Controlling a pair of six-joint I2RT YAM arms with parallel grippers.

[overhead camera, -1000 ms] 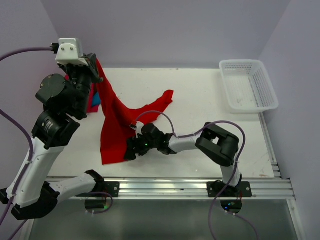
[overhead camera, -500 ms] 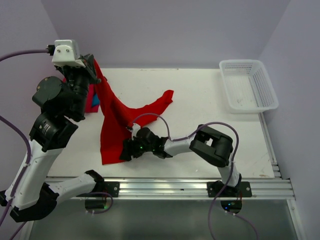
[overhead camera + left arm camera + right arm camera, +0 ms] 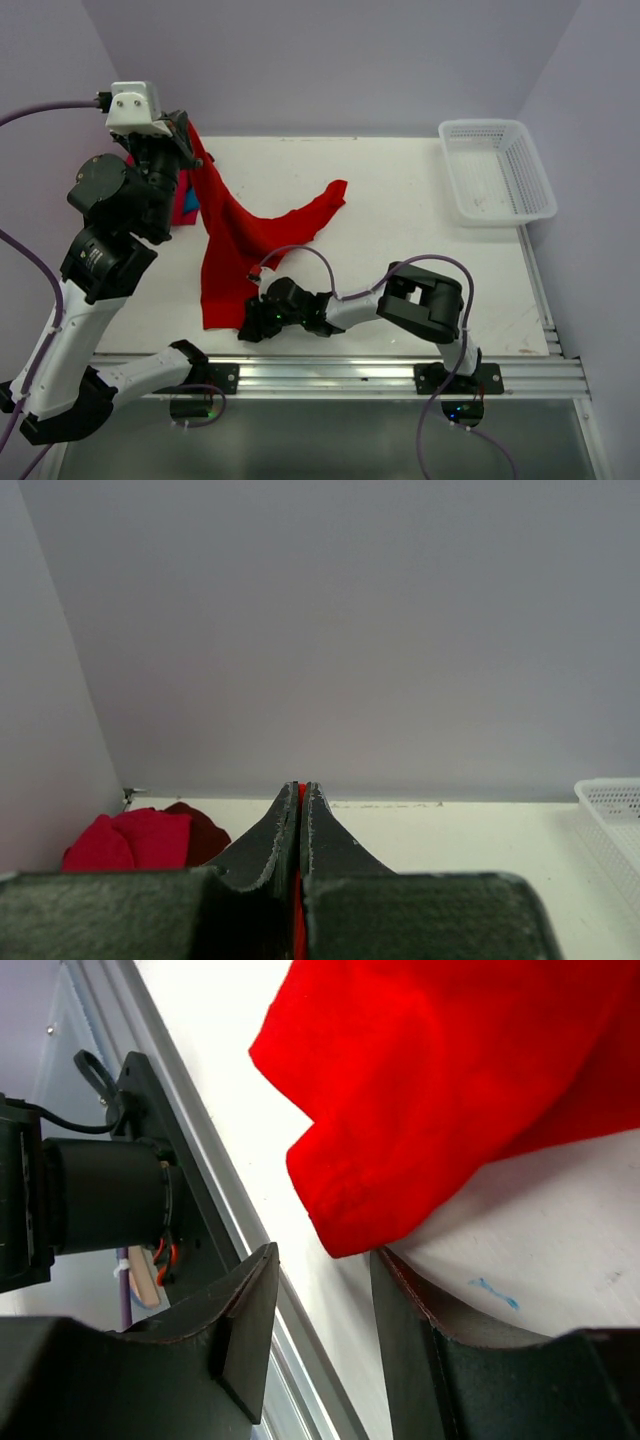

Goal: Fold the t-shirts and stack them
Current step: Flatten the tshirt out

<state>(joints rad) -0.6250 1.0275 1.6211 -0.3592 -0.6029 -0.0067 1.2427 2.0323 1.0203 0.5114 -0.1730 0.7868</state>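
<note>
The large bright red t-shirt [image 3: 232, 240] hangs from my left gripper [image 3: 187, 138], raised at the far left, and trails down onto the white table [image 3: 400, 200], with one sleeve reaching right. In the left wrist view the gripper [image 3: 300, 788] is shut with a red sliver of cloth between its jaws. My right gripper [image 3: 246, 330] lies low on the table at the shirt's near corner. In the right wrist view it [image 3: 322, 1258] is open, and the red shirt's corner [image 3: 440, 1090] sits just at the fingertips, not clamped. Folded red [image 3: 125, 840] and maroon [image 3: 205, 830] shirts lie at the far left, and a teal one [image 3: 190, 203] shows there in the top view.
A white mesh basket [image 3: 497, 170] stands at the far right corner; its rim shows in the left wrist view [image 3: 612, 805]. An aluminium rail [image 3: 340, 375] runs along the near table edge, close to my right gripper. Walls enclose the back and both sides.
My right gripper has slid toward the near left, from over the shirt's lower part to its near corner by the table edge. The left gripper has stayed raised with the shirt.
</note>
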